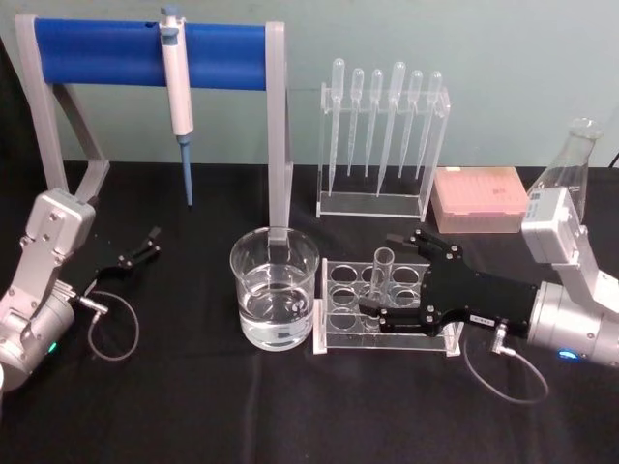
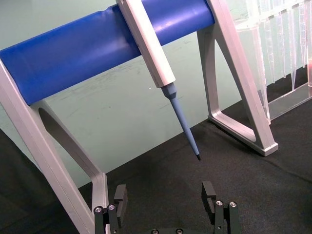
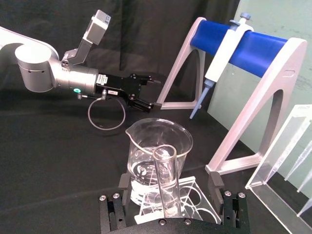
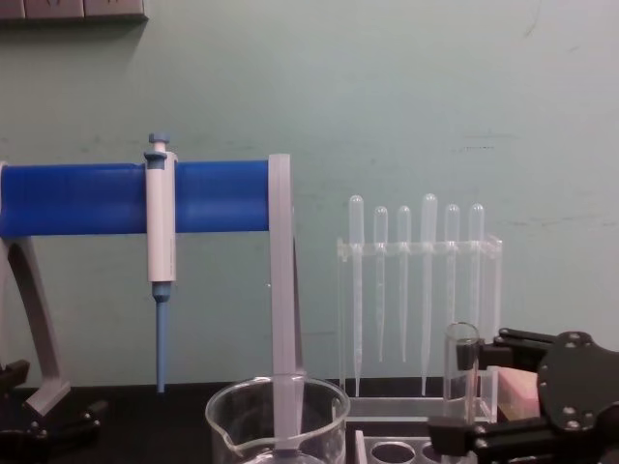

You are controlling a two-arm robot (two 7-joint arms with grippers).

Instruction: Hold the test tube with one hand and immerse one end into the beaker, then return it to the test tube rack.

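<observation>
The black bench (image 1: 242,406) fills the lower part of the head view. Across the upper left spans a grey stand with a blue bar (image 1: 106,53), and a blue-and-white pipette (image 1: 177,87) hangs from it, tip down. To the right of the stand, in the upper centre, a clear holder (image 1: 372,205) carries a row of thin plastic pipettes (image 1: 397,106). A pink box (image 1: 479,198) and a glass flask (image 1: 571,159) sit further right.

Near the centre of the frame stands the beaker (image 1: 253,309), partly filled with clear liquid. The test tube rack (image 1: 340,290) is just beside it on the right. The test tube (image 1: 384,257) stands in one of the rack's holes, open rim up.

The right claw (image 1: 379,274) reaches in from the right edge and straddles the tube with its fingers spread. In the right wrist view there is a clear gap on either side of the glass, so nothing is gripped.

The left claw (image 1: 150,245) sits at the left edge, low over the bench beneath the blue stand and well apart from the beaker — it is also spread wide and empty.
</observation>
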